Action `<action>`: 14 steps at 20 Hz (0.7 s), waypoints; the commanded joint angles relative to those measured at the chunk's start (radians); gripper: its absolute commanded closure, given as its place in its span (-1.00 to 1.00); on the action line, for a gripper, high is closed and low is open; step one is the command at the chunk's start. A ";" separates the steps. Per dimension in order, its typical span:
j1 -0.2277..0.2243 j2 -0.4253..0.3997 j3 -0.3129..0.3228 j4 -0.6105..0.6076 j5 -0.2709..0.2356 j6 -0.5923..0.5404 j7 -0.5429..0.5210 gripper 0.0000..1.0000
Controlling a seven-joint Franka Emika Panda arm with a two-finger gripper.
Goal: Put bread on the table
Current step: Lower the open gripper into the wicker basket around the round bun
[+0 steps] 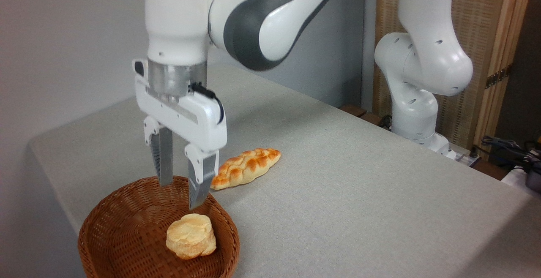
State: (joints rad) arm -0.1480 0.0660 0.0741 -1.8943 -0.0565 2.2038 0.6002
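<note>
My gripper [181, 195] hangs parted and empty over the basket [127, 210], the bread [191, 235] lying just below and slightly right of my fingertips

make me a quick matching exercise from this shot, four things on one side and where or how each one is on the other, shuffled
Things:
1. bread
2. braided loaf
3. gripper
4. basket

States:
A. open, above the basket
B. lying on the grey table
C. standing at the table's near left corner
D. inside the basket

Pairs: 1-D, 2-B, 3-A, 4-C
</note>
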 commanded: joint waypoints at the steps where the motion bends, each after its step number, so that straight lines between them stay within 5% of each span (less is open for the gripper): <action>1: 0.005 0.057 0.018 0.026 0.012 0.051 0.018 -1.00; 6: 0.008 0.104 0.018 0.026 0.110 0.086 0.016 -1.00; 14: 0.005 0.159 0.015 0.026 0.116 0.125 0.016 -1.00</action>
State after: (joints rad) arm -0.1401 0.2050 0.0872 -1.8866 0.0448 2.3145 0.6049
